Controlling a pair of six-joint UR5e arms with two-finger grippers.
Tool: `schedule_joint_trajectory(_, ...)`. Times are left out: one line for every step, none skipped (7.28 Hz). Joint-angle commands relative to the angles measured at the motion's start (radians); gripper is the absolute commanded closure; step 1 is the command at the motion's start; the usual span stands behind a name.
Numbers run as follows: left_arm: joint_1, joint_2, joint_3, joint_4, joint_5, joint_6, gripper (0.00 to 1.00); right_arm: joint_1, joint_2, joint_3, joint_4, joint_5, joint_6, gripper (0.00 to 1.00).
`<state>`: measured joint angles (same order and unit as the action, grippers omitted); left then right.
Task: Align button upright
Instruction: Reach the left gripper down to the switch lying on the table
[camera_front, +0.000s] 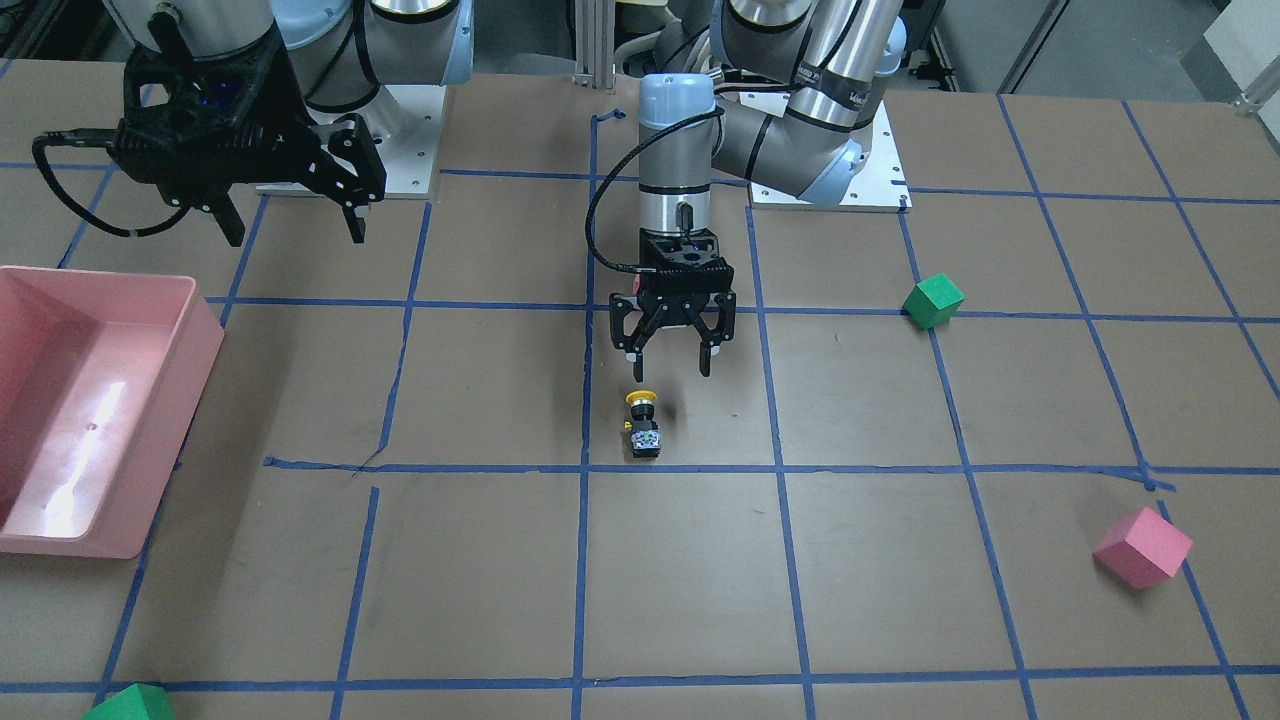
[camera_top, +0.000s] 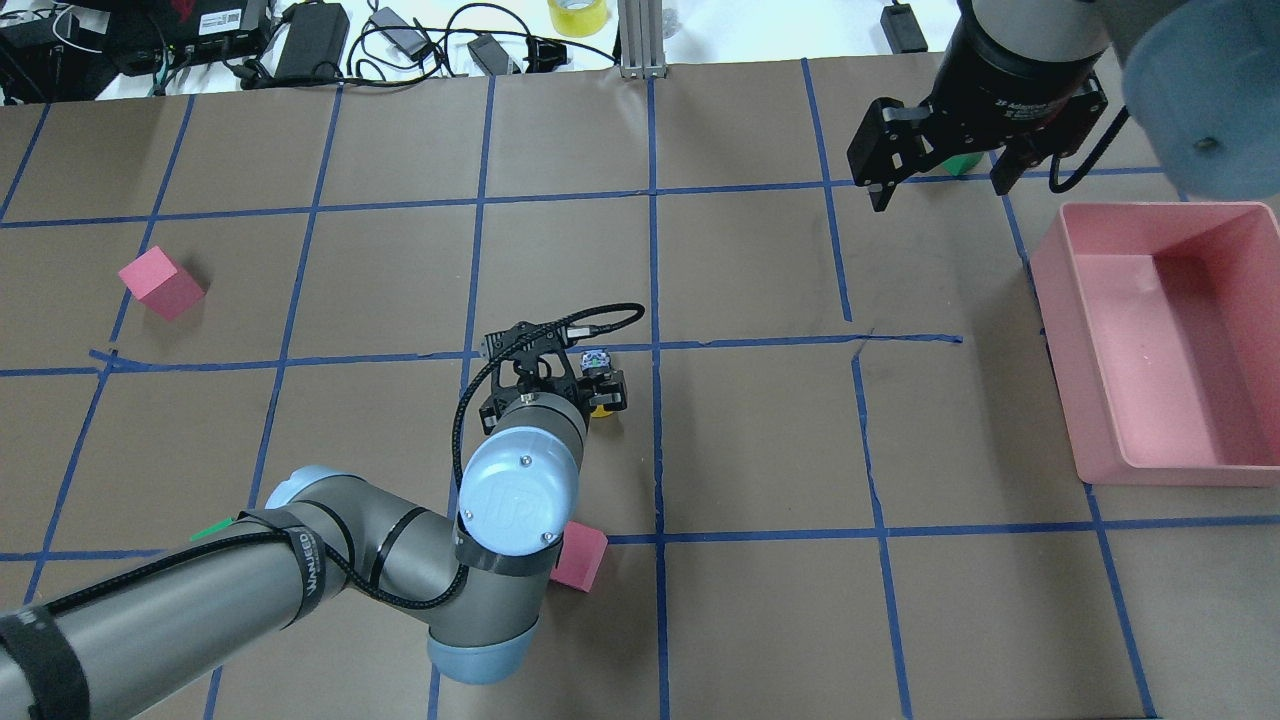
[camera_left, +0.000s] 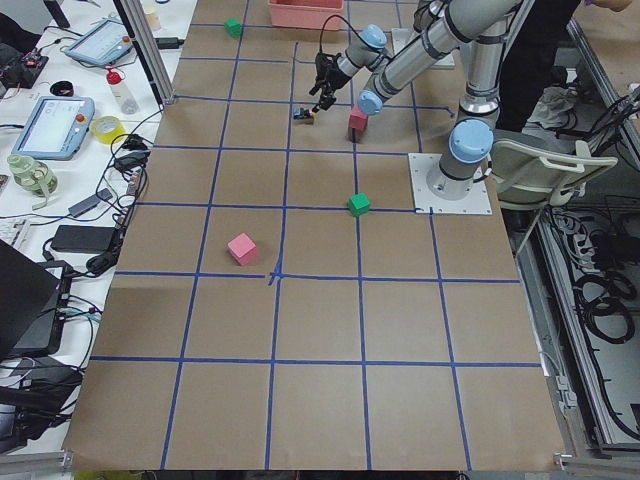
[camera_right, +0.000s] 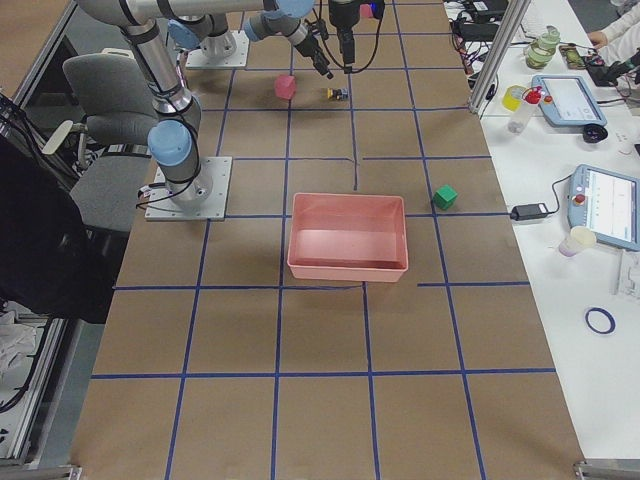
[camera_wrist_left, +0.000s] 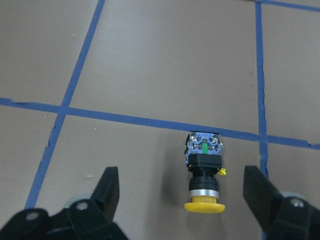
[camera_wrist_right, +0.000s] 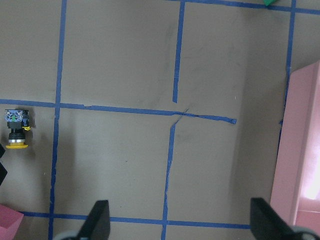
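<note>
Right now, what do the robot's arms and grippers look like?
The left arm and right arm are silver-grey tubes with pale blue joint caps. The left one has a UR logo on one cap and a black cable strapped along it. The left gripper and right gripper are black, two-fingered and skeletal.

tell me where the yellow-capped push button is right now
In the exterior front-facing view the small yellow-capped push button lies on its side near the view's centre, just below the open left gripper, by a blue tape line.
</note>
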<state>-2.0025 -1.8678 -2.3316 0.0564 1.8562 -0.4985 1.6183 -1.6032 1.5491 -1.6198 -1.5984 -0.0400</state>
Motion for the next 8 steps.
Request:
schedule_joint_trajectory(-0.016,-0.082,0.003,0.049,0.001,-0.005,0.18,0.0,0.0,0.0,0.0,0.0,0.0,0.0)
schedule_joint_trajectory(-0.033,-0.1,0.002,0.121,-0.002,-0.043,0.18,0.0,-0.001,0.0,0.001,0.0,0.0,0.0)
schedule_joint_trajectory(-0.063,-0.114,0.002,0.129,0.006,-0.057,0.18,0.0,0.0,0.0,0.0,0.0,0.0,0.0)
schedule_joint_trajectory(-0.065,-0.135,0.003,0.149,0.026,-0.058,0.2,0.0,0.0,0.0,0.001,0.0,0.0,0.0)
schedule_joint_trajectory(-0.065,-0.155,0.008,0.161,0.034,-0.057,0.21,0.0,0.0,0.0,0.001,0.0,0.0,0.0)
schedule_joint_trajectory(-0.065,-0.174,0.027,0.164,0.053,-0.049,0.21,0.0,0.0,0.002,0.003,0.008,0.0,0.0)
schedule_joint_trajectory(-0.065,-0.195,0.052,0.164,0.055,-0.046,0.24,0.0,0.0,0.002,0.003,0.008,0.0,0.0)
schedule_joint_trajectory(-0.065,-0.214,0.067,0.164,0.055,-0.045,0.25,0.0,0.0,0.002,0.003,0.008,0.0,0.0)
